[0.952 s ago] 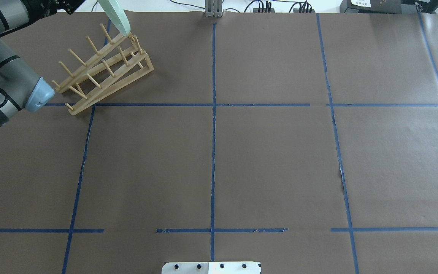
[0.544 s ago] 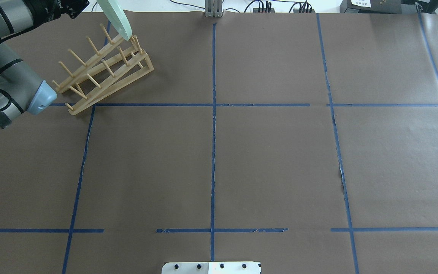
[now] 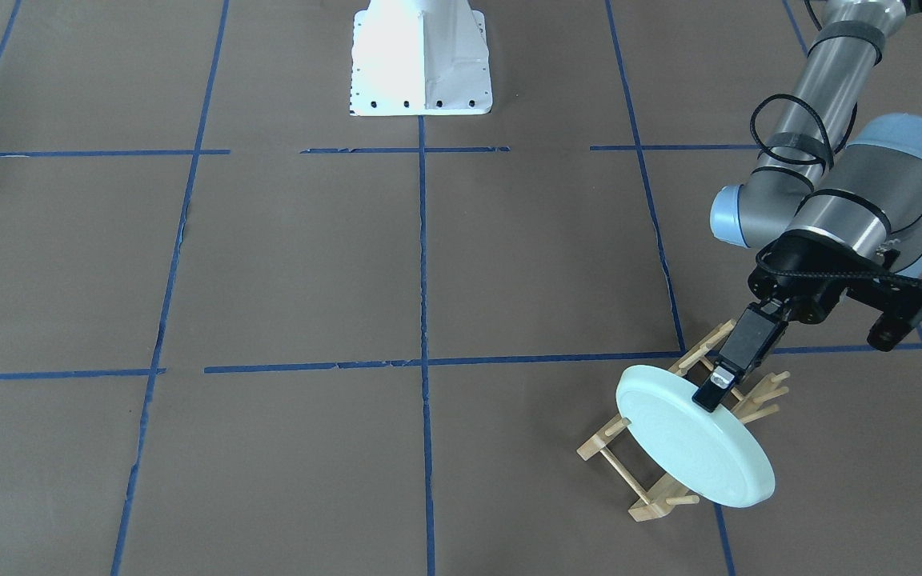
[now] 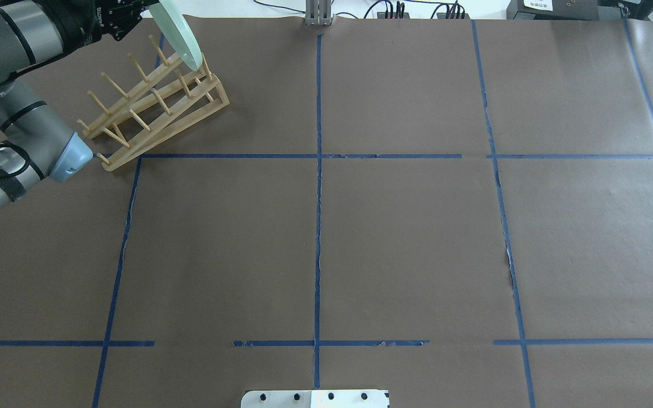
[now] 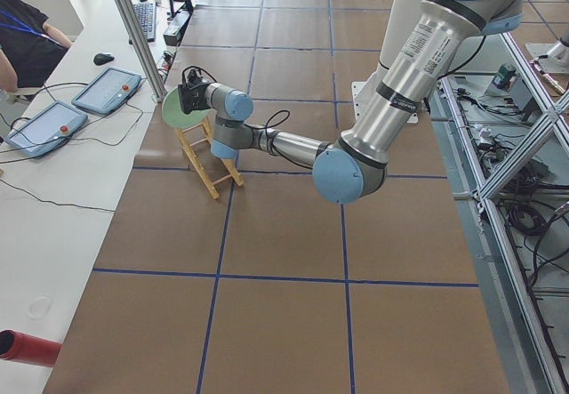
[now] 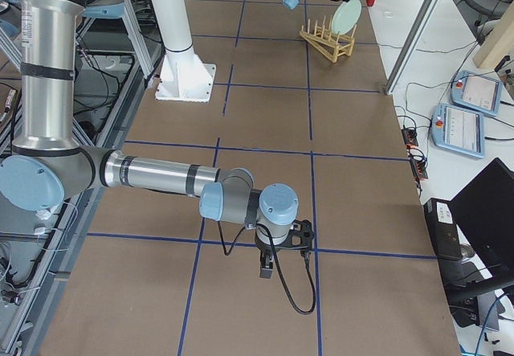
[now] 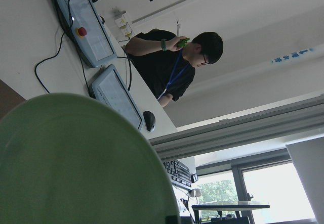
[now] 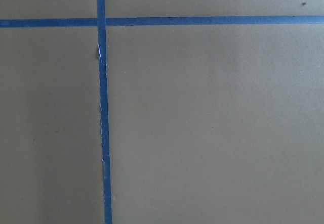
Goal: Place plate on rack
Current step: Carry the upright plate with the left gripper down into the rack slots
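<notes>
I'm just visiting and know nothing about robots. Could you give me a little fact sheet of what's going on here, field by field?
rack: light wood, standing on the table
plate: pale green, on edge and tilted, over one end of the rack
left gripper: jaws shut on the plate's rim
right gripper: low over bare table, far from the rack; jaws open or shut, cannot tell
plate seated in rack: cannot tell

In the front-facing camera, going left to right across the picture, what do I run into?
white robot base → plate → left arm
</notes>
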Controlling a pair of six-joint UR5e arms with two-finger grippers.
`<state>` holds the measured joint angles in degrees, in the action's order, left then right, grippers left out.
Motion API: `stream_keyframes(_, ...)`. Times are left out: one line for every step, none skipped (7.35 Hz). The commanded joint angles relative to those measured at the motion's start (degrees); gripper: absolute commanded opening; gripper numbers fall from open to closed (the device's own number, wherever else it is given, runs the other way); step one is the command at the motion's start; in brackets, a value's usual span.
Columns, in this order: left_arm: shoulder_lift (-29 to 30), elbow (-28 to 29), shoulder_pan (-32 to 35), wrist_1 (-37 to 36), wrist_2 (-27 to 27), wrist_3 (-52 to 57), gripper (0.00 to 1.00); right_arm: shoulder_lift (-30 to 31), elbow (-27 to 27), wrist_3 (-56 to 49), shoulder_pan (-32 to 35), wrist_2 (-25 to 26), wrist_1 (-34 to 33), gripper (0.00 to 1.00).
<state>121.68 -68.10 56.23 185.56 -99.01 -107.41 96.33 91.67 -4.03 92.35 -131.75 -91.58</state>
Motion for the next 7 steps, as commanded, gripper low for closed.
stream_keyframes(-0.04, 0.86, -0.25, 0.06, 0.04, 0.00, 0.00, 0.00, 0.00, -0.01, 0.03, 0.00, 0.00, 1.00)
stream_keyframes(-0.12, 1.30, -0.25, 0.06, 0.13, 0.00, 0.00, 0.00, 0.00, 0.08, -0.06, 0.00, 0.00, 1.00)
stream_keyframes(-0.13, 1.48, -0.33, 0.06, 0.22, 0.00, 0.00, 0.00, 0.00, -0.01, -0.06, 0.00, 0.00, 1.00)
stream_keyframes(-0.04, 1.74, -0.34, -0.03, 0.31, 0.00, 0.00, 0.00, 0.00, -0.01, -0.06, 0.00, 0.00, 1.00)
stream_keyframes(-0.04, 1.75, -0.25, -0.03, 0.31, 0.00, 0.32, 0.00, 0.00, -0.01, -0.06, 0.00, 0.00, 1.00)
stream_keyframes(0.14, 1.75, -0.33, -0.03, 1.26, 0.00, 0.99, 0.00, 0.00, -0.01, -0.06, 0.00, 0.00, 1.00)
stream_keyframes(0.05, 1.75, -0.34, -0.03, 1.71, 0.00, 1.00, 0.00, 0.00, 0.08, 0.03, 0.00, 0.00, 1.00)
